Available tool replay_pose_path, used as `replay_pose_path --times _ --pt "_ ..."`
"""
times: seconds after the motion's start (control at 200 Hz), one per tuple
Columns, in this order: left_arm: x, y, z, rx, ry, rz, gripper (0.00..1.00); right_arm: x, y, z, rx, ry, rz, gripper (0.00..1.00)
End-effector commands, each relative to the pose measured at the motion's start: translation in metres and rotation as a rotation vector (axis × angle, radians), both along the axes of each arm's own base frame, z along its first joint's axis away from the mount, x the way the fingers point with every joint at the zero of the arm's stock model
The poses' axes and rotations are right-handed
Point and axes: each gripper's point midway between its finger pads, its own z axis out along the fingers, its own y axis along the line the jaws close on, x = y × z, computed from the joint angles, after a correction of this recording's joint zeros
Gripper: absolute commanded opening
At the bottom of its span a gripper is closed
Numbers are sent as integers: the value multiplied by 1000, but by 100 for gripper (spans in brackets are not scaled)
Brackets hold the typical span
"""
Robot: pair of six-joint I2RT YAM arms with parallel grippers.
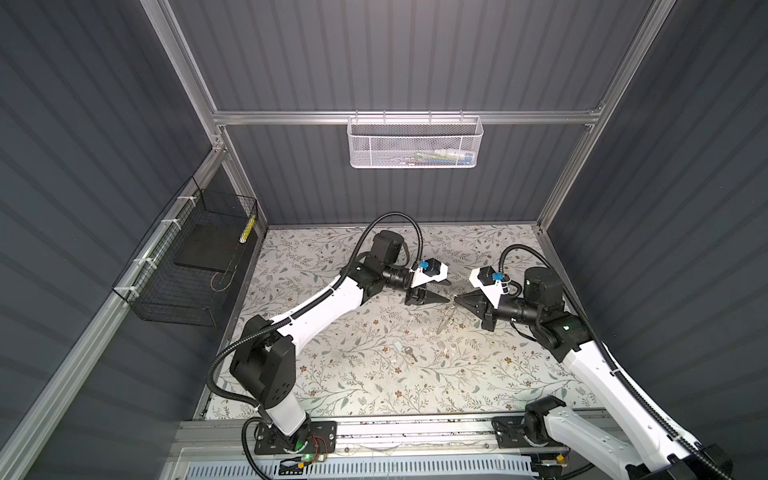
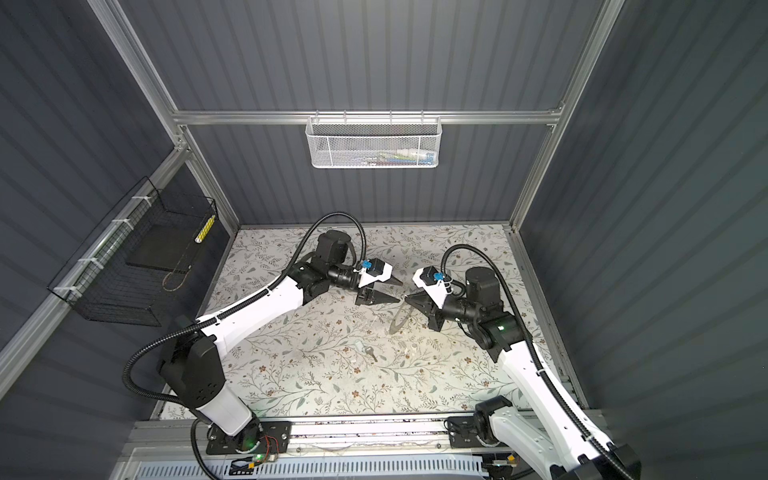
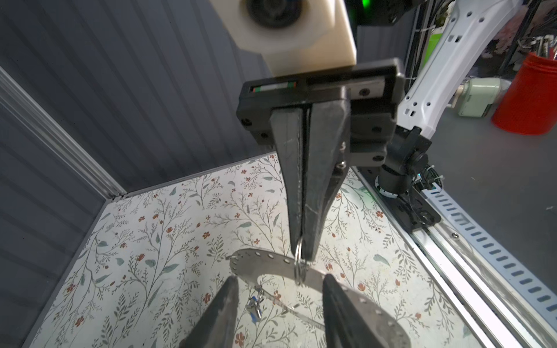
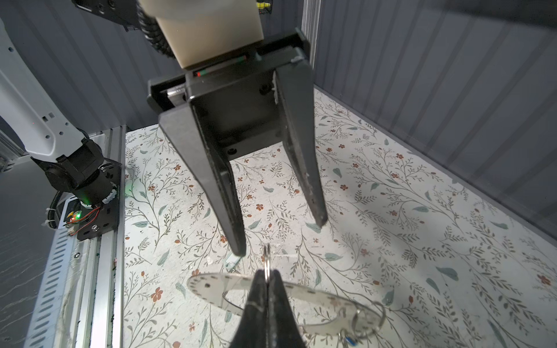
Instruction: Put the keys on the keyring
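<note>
My right gripper (image 4: 266, 275) is shut on a small split ring (image 4: 266, 259) that threads the keyring (image 4: 211, 286), a wide flat grey band with tiny rim holes, held above the table. A blue-headed key (image 3: 254, 307) dangles from the keyring (image 3: 262, 259). My left gripper (image 3: 280, 301) is open, its fingers (image 4: 238, 229) either side of the split ring (image 3: 298, 265) without touching it, tip to tip with the right gripper (image 3: 303, 256). In both top views the grippers (image 1: 448, 291) (image 2: 407, 297) meet mid-table. The whitish-headed key (image 1: 405, 351) lies on the floral table, nearer the front.
A white mesh basket (image 1: 415, 141) hangs on the back wall. A black wire basket (image 1: 187, 266) holding a dark slab hangs on the left wall. The arm bases sit on a metal rail (image 1: 415, 432) along the front edge. Grey panels enclose the table.
</note>
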Motion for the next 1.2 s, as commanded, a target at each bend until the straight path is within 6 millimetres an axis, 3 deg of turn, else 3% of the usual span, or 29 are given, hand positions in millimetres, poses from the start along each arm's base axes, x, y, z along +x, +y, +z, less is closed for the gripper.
replay_pose_path --times 0.0,0.23,0.53,1.191 --pt "-6 -2 20 11 -89 4 46 -3 0 5 -18 15 13 0" --pt "-9 -5 23 16 -99 9 38 -2 1 5 -39 31 23 0" --pt "-10 -5 12 63 -100 7 26 -4 1 6 -39 18 27 0" --pt "-11 -13 -2 131 -80 -15 23 1 1 11 -61 -50 8 1"
